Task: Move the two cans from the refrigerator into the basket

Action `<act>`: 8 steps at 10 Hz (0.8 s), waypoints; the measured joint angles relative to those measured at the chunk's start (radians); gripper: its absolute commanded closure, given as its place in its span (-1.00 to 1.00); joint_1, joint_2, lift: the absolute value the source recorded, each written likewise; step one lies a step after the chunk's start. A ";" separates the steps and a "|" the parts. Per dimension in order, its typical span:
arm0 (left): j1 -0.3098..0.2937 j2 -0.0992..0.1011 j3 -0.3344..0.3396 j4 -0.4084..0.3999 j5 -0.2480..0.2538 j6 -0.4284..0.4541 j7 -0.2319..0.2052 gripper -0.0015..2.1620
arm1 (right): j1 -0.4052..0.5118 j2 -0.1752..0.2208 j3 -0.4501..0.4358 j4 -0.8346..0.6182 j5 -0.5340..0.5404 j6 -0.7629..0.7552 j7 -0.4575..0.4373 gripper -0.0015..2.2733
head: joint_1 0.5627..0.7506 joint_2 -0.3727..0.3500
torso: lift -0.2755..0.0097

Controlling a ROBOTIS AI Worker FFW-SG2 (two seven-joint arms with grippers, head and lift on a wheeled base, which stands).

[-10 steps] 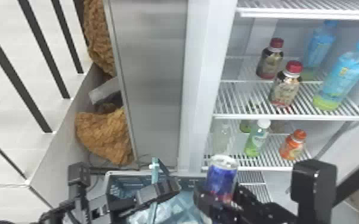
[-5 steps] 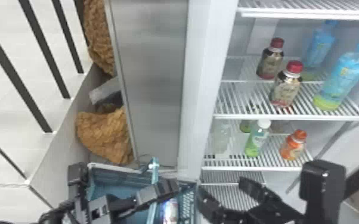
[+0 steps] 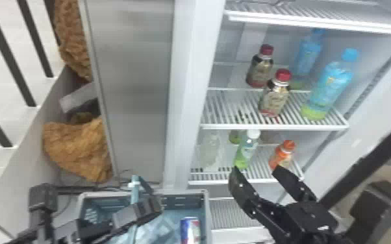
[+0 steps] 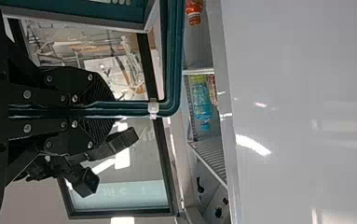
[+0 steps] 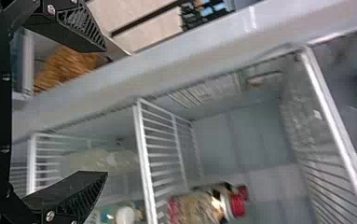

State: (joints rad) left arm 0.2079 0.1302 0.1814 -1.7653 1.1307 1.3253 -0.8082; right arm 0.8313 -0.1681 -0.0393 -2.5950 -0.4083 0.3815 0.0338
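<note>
Left arm [image 3: 44, 198] is black, with boxy blocks. Right gripper [image 3: 257, 169] is black too: tapered fingers [image 5: 66, 184], ribbed inner pads [image 5: 89, 195], pale round screw heads [image 5: 50, 215], small white marking [image 3: 323, 228] on its body.

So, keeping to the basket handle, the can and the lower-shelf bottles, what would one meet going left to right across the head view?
Basket handle, red-white-and-blue can, pale bottle, white-capped green bottle, orange bottle.
</note>
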 measured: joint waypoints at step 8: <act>0.008 -0.001 -0.003 0.000 -0.002 0.000 0.000 0.10 | 0.200 0.033 -0.148 0.078 0.100 -0.317 0.144 -0.90 | 0.41 -0.91 | 0.72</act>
State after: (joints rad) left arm 0.2159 0.1288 0.1786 -1.7652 1.1287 1.3253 -0.8084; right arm 1.0313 -0.1349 -0.1870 -2.5174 -0.3079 0.0649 0.1778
